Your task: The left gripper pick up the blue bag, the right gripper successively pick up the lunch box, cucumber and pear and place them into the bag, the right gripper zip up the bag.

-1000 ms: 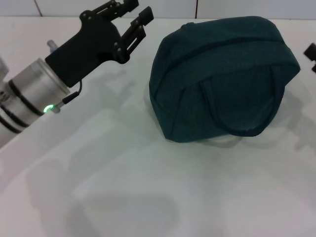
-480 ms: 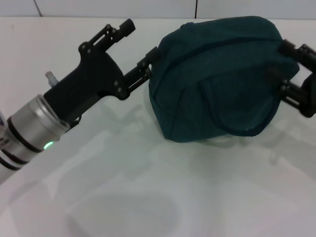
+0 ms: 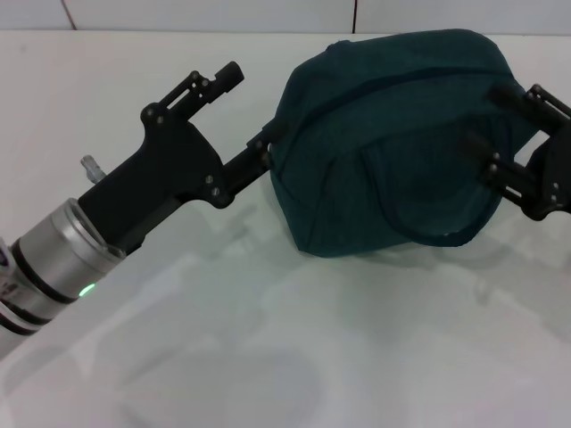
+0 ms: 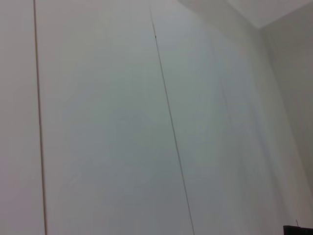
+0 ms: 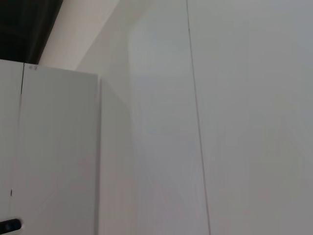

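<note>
The blue bag (image 3: 393,134), dark teal with a looped handle (image 3: 437,234) on its front, sits on the white table (image 3: 312,339) at the back centre of the head view. My left gripper (image 3: 251,107) is open at the bag's left side, its lower finger (image 3: 259,152) against the fabric and the upper one raised clear. My right gripper (image 3: 486,116) is open against the bag's right side. The lunch box, cucumber and pear are out of view. Both wrist views show mostly white wall panels.
The white wall (image 3: 268,13) with tile seams runs along the table's far edge, right behind the bag. Soft shadows of the arms fall on the table's near half.
My left gripper has swung down and right until its lower finger reaches the bag. My right gripper has come in from the right edge onto the bag's right side.
</note>
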